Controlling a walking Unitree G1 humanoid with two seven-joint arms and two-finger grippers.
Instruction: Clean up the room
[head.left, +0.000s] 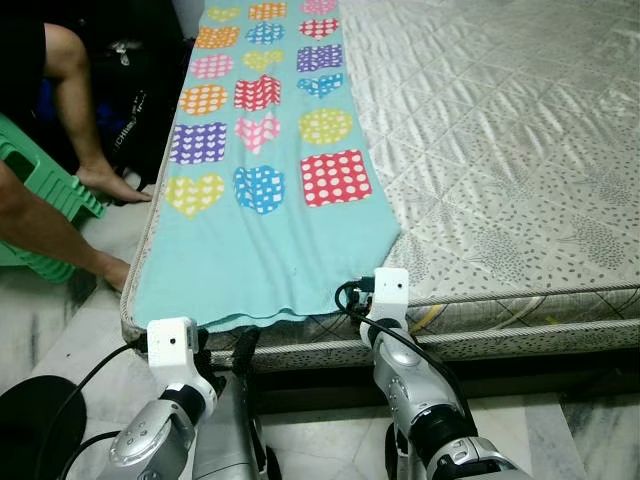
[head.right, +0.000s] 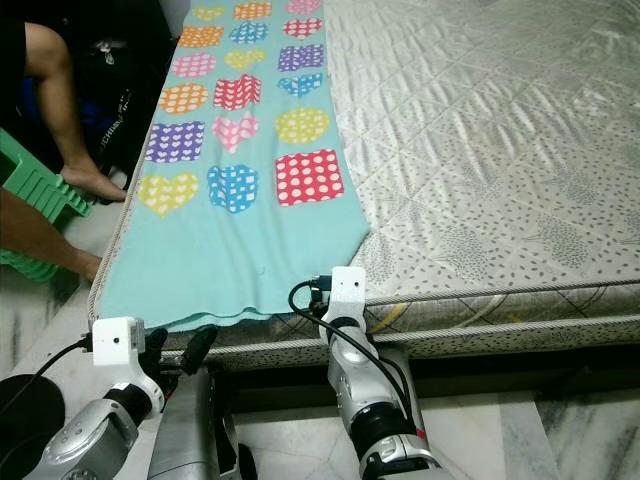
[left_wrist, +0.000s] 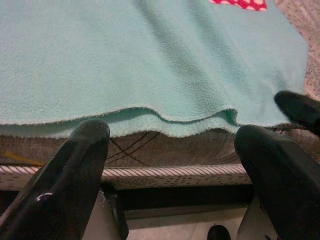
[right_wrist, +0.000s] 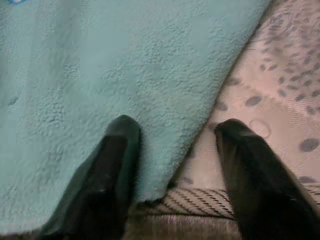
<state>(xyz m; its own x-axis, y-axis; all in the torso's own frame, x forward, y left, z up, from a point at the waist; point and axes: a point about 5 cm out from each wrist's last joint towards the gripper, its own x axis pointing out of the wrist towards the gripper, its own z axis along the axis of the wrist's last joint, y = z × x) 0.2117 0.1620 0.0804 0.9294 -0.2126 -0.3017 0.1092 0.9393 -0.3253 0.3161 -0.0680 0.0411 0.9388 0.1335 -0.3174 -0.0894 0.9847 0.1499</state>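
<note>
The robot stood at the foot of the bed (head.left: 520, 150), and both arms were up at the mattress edge. The teal blanket (head.left: 270, 260), patterned with hearts and squares, lay flat along the left strip of the mattress, its near hem hanging just over the foot edge. The left end effector (left_wrist: 170, 145) was spread wide, holding nothing, poised just below the drooping hem, with the mattress piping (left_wrist: 175, 172) between its fingers. The right end effector (right_wrist: 172, 150) was also parted and empty, straddling the blanket's near right corner: one finger (right_wrist: 112, 170) lay on the fleece, the other (right_wrist: 250, 170) on bare mattress. Whether that finger was pressing the cloth or merely over it was hard to tell from so close. A person's legs (head.left: 70, 100) and a green stool (head.left: 45, 195) stood on the floor at the bed's left side. By the look of it, the step in hand was taking hold of the blanket's near edge. The next move would call for the right end effector to close on the corner, biting fleece and not mattress piping.
</note>
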